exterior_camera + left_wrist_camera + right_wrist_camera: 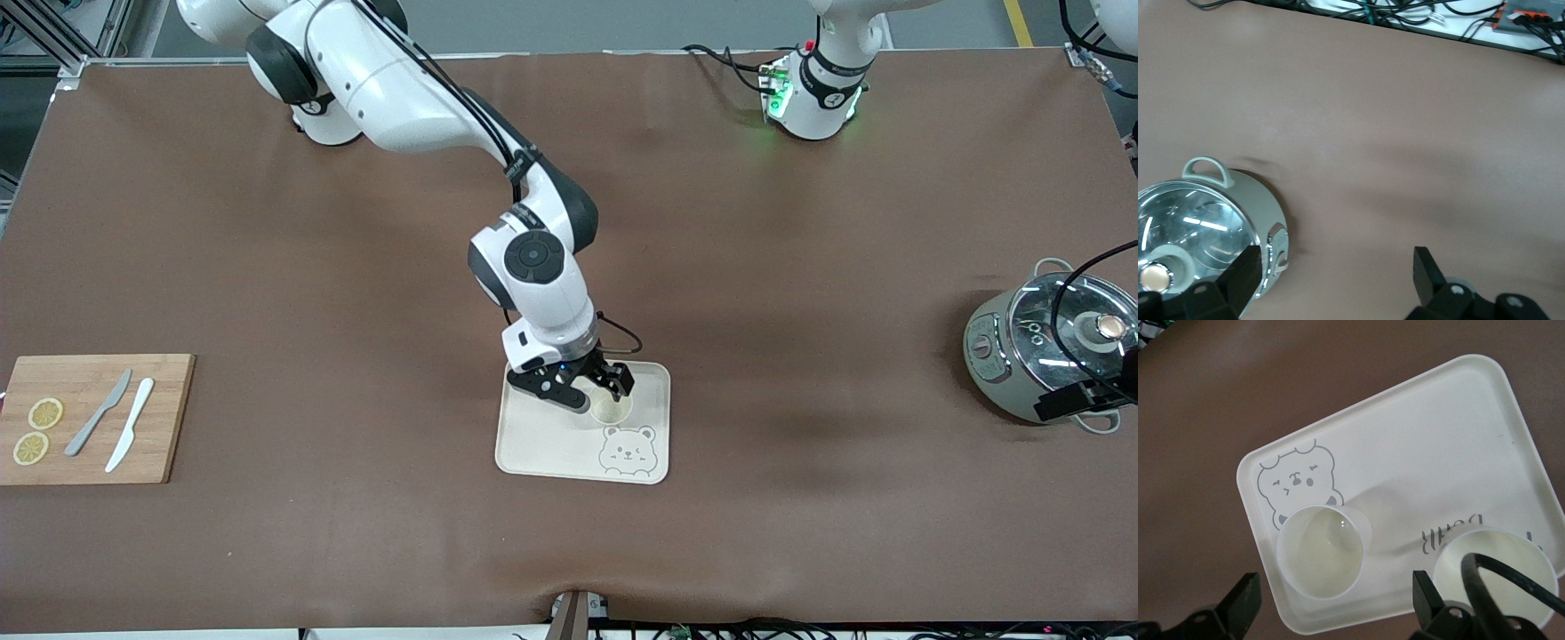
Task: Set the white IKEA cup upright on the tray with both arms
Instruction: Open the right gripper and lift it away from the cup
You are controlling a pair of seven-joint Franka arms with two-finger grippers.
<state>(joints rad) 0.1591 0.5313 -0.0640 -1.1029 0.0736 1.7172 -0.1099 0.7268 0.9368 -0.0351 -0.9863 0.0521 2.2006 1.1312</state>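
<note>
The cream tray [542,440] with a grey bear drawing lies mid-table. A white cup [612,407] stands upright on it, mouth up, just farther from the front camera than the bear. My right gripper [597,391] hovers over the cup, open and holding nothing. In the right wrist view the cup [1319,550] sits on the tray [1425,467] beside the bear, below my open right gripper [1335,607]. A second white cup [1495,570] stands on the tray, partly hidden by a cable. My left gripper [1336,273] is open and empty over bare table beside the pot [1198,227].
A grey cooking pot with a glass lid [1049,347] stands at the left arm's end of the table, with the left gripper [1067,402] over it. A wooden cutting board [89,418] with two knives and lemon slices lies at the right arm's end.
</note>
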